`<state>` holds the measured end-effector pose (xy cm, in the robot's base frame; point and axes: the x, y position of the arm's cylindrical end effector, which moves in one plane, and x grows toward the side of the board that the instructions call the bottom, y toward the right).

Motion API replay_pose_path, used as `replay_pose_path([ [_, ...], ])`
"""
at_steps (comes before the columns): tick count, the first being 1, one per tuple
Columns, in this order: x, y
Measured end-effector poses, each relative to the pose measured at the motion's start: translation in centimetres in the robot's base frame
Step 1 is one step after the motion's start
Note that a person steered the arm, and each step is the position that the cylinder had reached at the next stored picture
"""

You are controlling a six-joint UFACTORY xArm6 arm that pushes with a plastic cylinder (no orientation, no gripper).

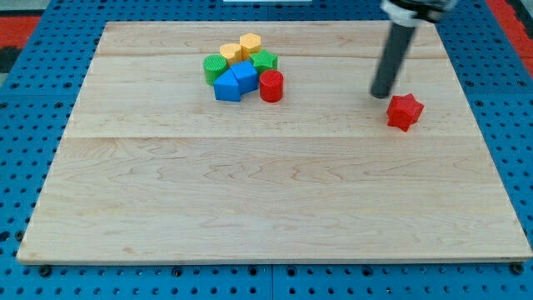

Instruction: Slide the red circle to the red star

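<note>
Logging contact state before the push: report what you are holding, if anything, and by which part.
Nothing is held. I have only a rod; my tip rests on the board, just left of the red star, apart from it, and far right of the red circle.

There is only one view. The camera looks down at an angle from above the near edge of the wooden tabletop (266, 200), toward its far edge. It stands far enough that the whole tabletop fits, with blue perforated base (25, 100) around.
</note>
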<state>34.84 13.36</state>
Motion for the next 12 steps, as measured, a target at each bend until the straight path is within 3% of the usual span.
replay_pose_path([
  [2,-2.5,-17.3],
  [4,-0.3,-20.6],
  [5,0.6,-14.8],
  [6,0.5,-5.2],
  [8,1.7,-12.3],
  [10,2.9,0.0],
  [12,2.3,-0.6],
])
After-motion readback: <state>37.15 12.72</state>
